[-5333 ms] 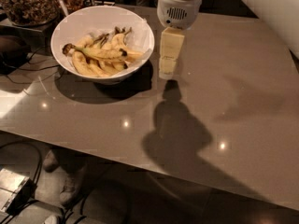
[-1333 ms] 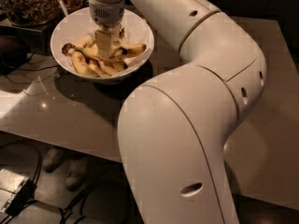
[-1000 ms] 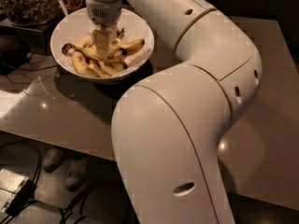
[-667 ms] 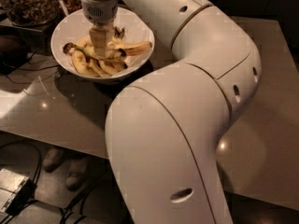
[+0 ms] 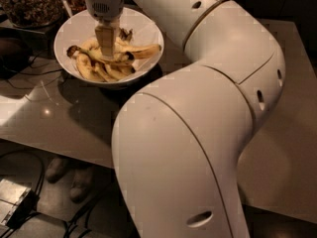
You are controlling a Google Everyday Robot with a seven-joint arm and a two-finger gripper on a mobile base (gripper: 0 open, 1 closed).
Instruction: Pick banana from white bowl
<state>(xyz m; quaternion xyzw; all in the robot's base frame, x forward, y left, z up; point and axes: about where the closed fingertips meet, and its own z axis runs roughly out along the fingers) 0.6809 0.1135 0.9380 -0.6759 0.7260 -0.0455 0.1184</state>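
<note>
The white bowl [image 5: 150, 29] stands at the back left of the table and holds several ripe yellow bananas with brown streaks and dark ends. One long streaked banana [image 5: 143, 50] lies across the pile, pointing right. My gripper [image 5: 106, 47] hangs straight down into the middle of the bowl and reaches the banana pile there, hiding the fruit under it. My arm [image 5: 208, 98] fills the centre and right of the view.
A clear container of brown granola-like food [image 5: 27, 4] stands behind the bowl at the far left. The grey table [image 5: 44, 118] ends at a front edge; below it lie cables, a silvery box [image 5: 12, 202] and a pair of shoes [image 5: 69, 177].
The gripper, first beside the bowl on its right, has moved left over the bowl and slightly down to the bananas. The arm has swung in to fill the view.
</note>
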